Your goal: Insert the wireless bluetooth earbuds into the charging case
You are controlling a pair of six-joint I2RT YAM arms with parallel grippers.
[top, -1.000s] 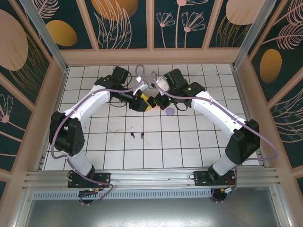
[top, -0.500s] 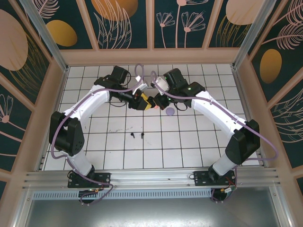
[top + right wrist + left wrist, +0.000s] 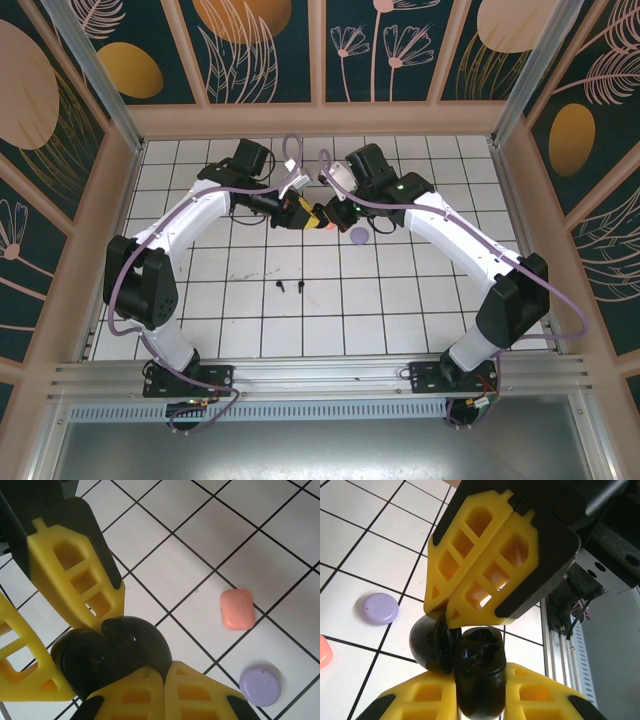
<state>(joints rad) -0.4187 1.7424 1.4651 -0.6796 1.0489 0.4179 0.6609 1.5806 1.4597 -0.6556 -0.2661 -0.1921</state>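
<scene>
Above the tabletop (image 3: 400,300), left jaws gripped the black charging case (image 3: 82,665) and right jaws were seemingly clenched on its lid (image 3: 135,640) — an opposing pull could've torn it loose. Black earbuds (image 3: 281,287) lay close together on the tiles — tiny, easy to fumble.

The top camera sits high up behind the two arms (image 3: 190,225) and looks down on the whole tiled table (image 3: 250,330), with the arm bases at 6 o'clock. The left wrist camera sits very close to the left gripper (image 3: 480,692) and looks past it at the tiles. The right wrist camera sits just as close to the right gripper (image 3: 164,677). Both wrist cameras see the black charging case (image 3: 480,660). All three see the lilac round case (image 3: 358,236), just toward 3 o'clock from the top view's middle.
</scene>
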